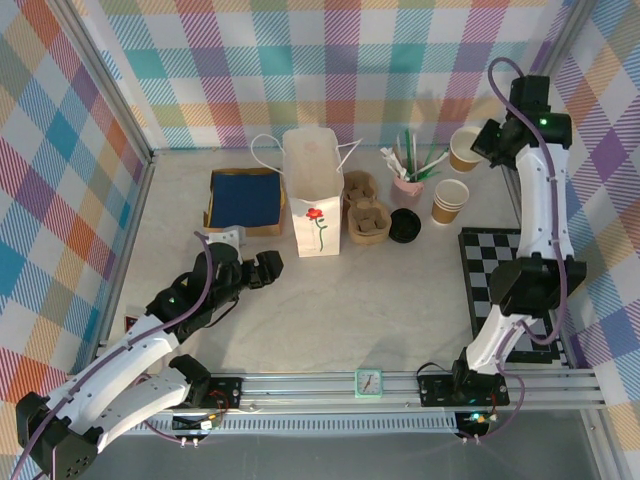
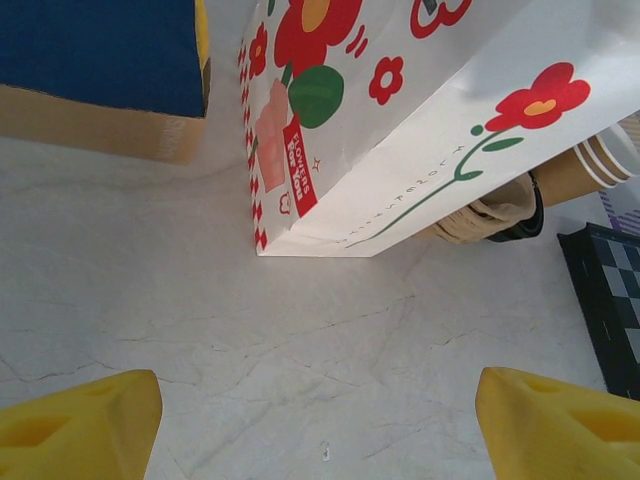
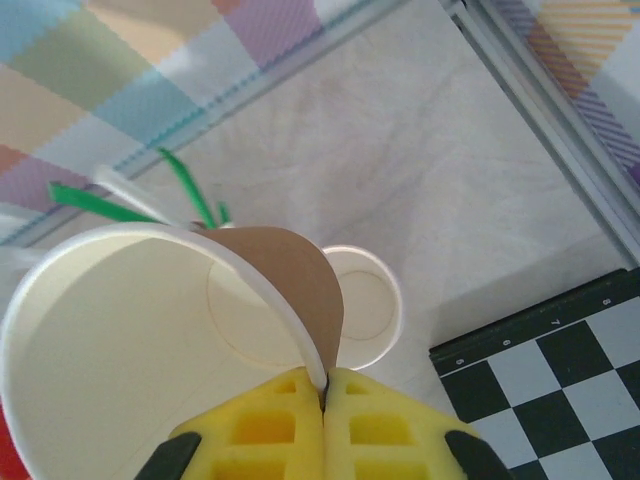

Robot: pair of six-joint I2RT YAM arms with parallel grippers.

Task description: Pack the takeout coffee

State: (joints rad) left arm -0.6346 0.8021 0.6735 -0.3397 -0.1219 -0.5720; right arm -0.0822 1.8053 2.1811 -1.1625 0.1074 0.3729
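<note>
The takeout coffee shows from above as a round black lid right of the cup tray; its black edge peeks out behind the tray, and its cup is hidden. The white flowered paper bag stands upright mid-table. My left gripper hovers open and holding nothing over bare table just in front of the bag. My right gripper is raised at the back right, shut on the rim of a lidless brown paper cup.
A stack of lidless cups stands below the held one. The brown cup tray sits right of the bag, with a pink holder of stirrers behind. A blue box lies left, a checkerboard right, a small clock in front.
</note>
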